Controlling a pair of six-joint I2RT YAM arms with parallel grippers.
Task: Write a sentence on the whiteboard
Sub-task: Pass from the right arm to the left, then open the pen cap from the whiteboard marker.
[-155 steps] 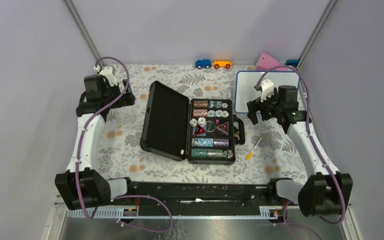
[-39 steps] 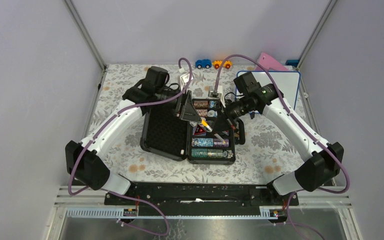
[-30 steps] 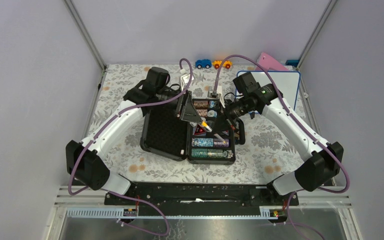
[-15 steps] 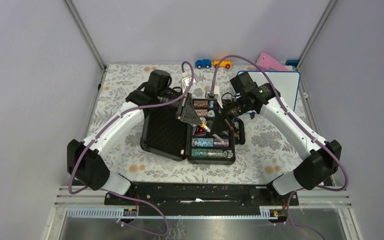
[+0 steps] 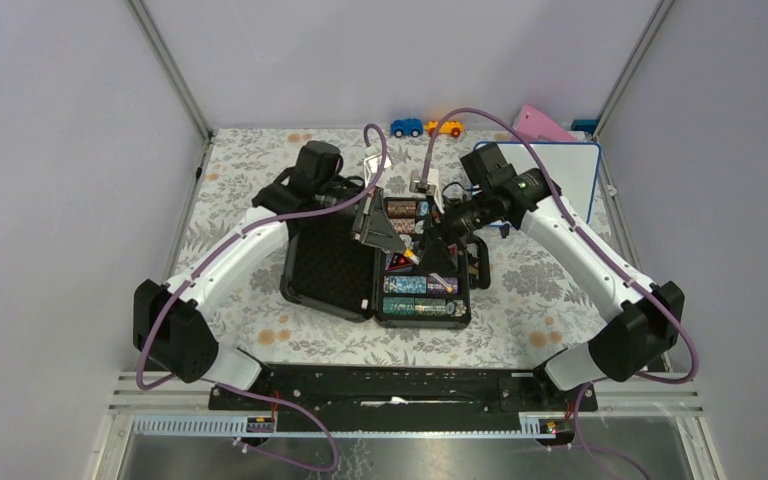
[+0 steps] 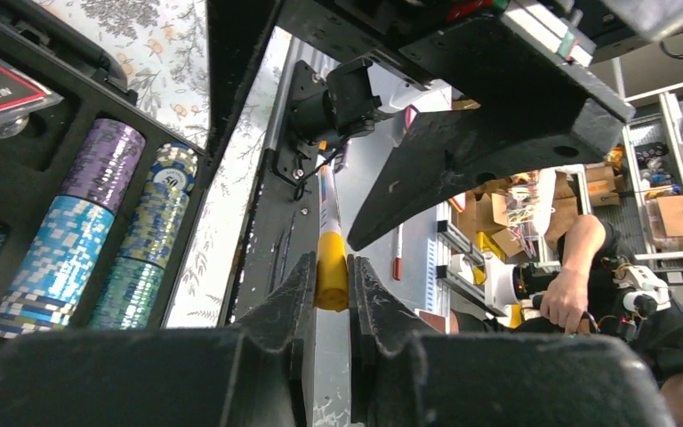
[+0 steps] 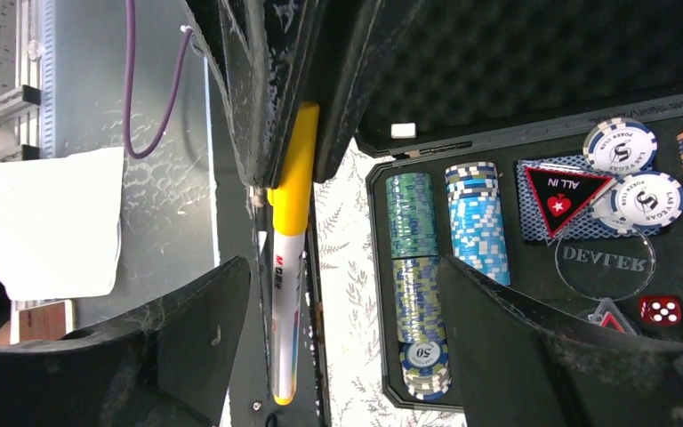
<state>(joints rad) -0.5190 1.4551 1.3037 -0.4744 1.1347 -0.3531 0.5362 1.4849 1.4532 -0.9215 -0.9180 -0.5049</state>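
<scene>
- Yellow cap, white barrel: one marker (image 6: 331,258), and my left gripper (image 6: 331,272) is clamped tight on the cap, both fingers pressing it.
- One whiteboard (image 5: 582,180) lies well off to the right of my right fingers and farther back. My right arm crosses it, and I cannot tell whether anything is written on it.
- One open black case (image 5: 325,250) sits directly under both sets of fingers, with rows of poker chips (image 7: 418,267) in its tray.
- Two toy cars, one blue (image 5: 407,127) and one orange (image 5: 444,128), stand well beyond the fingers, and one pink wedge (image 5: 538,122) sits behind the board.
- My right gripper (image 7: 342,267) is spread wide. The marker's barrel hangs between its fingers, just beside one, and they grip nothing.
</scene>
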